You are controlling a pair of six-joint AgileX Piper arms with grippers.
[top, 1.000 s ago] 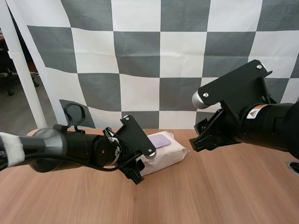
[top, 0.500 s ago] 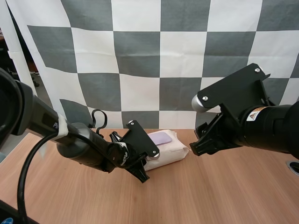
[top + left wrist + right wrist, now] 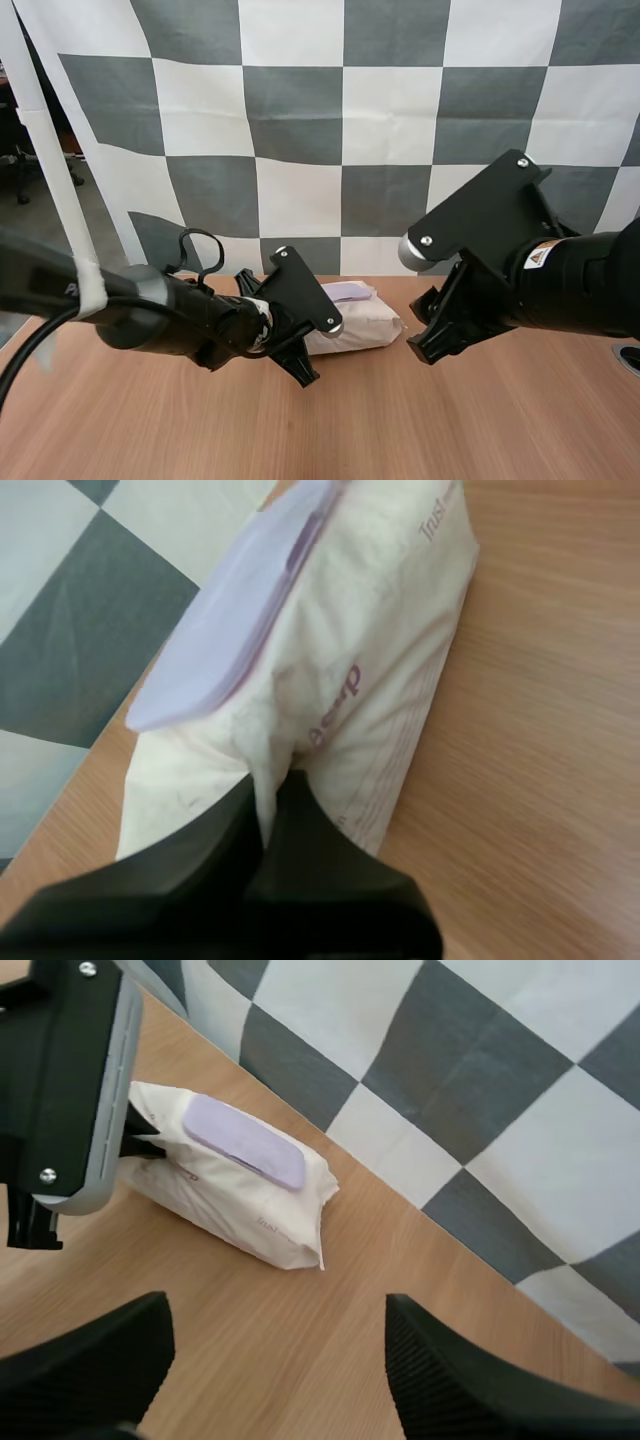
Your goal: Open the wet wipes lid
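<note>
A white pack of wet wipes lies on the wooden table with its lilac lid closed on top. My left gripper is shut on the near end of the pack, pinching a fold of the wrapper just under the lid. My right gripper hangs open above the table, short of the pack, its ribbed fingers wide apart. From there the left arm's gripper sits at the pack's end beside the lid.
My right arm's wrist hovers just to the right of the pack. Bare wooden tabletop stretches in front of both arms. A white pole stands at the back left.
My left gripper has closed from wide open onto the pack's end. The right arm has drifted a little lower and toward the pack, still open.
</note>
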